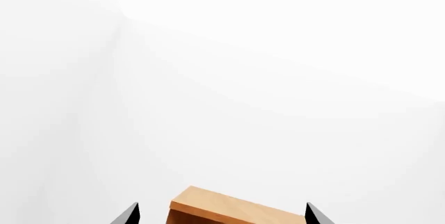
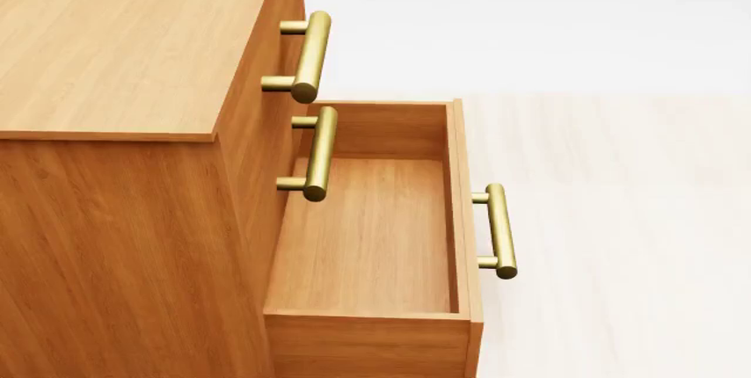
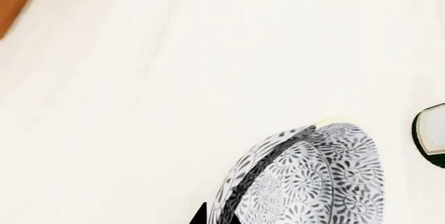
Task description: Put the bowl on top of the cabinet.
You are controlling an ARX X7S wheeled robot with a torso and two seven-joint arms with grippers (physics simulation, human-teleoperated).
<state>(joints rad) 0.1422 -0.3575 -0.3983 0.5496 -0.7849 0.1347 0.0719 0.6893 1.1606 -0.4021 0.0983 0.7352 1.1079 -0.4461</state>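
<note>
While the head camera looks down on the cabinet (image 2: 118, 44), its flat orange-brown top fills the upper left of that view and carries nothing. Two brass bar handles (image 2: 308, 54) stick out from the shut upper drawers. Below them the lowest drawer (image 2: 369, 237) stands pulled out, its wooden floor bare, with its own brass handle (image 2: 499, 230) on the front panel facing the pale floor (image 2: 622, 220). Neither arm shows in this view.

From the right wrist camera, the bowl (image 3: 313, 177) sits right up against the right gripper (image 3: 212, 218), tilted on its side so the grey-blue floral outside faces the lens. Both dark fingertips show, close together with its rim between them, so the bowl looks pinched in the claw. A sliver of orange-brown wood (image 3: 17, 0) shows far off in one corner, and a dark-rimmed round object (image 3: 432, 135) is cut by the frame edge.

In the left wrist view, the left gripper (image 1: 222, 216) has its two black fingertips (image 1: 128, 214) spread wide apart with nothing between them, above a corner of the cabinet top (image 1: 230, 208).
</note>
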